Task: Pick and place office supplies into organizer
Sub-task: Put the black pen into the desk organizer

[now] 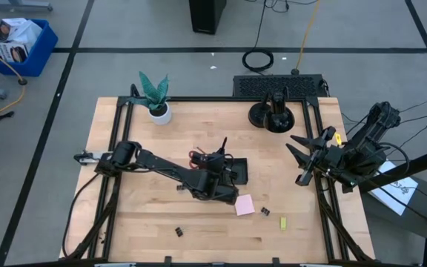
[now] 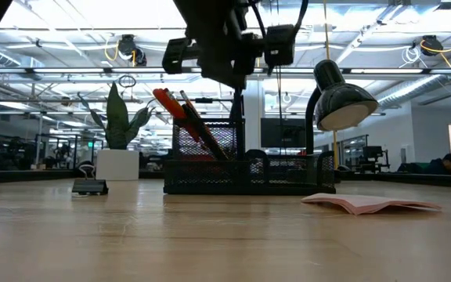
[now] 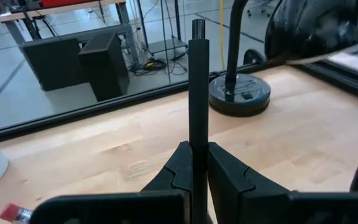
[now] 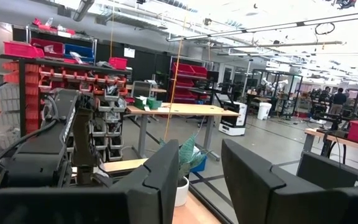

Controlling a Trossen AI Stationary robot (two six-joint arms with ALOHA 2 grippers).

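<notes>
While left jaws (image 3: 197,171) clamp a black pen (image 3: 197,87) over organizer (image 1: 232,172), lamp base (image 1: 273,116) beyond, right jaws (image 4: 199,177) parted, empty.

The tabletop (image 1: 147,222) is pale, light-grained wood framed by black rails. The organizer (image 2: 249,168) is black wire mesh — orange pencils (image 2: 180,113) and red scissor handles (image 1: 196,156) show in it. A pink sticky-note pad (image 1: 245,205) lies toward the near edge, with a small yellow-green piece (image 1: 283,223) and tiny black binder clips (image 1: 179,232) nearby. The plant (image 1: 154,90) is green-striped in a white pot. The left gripper's fingers (image 3: 182,171) are black — so is the pen (image 3: 197,87) between them.
</notes>
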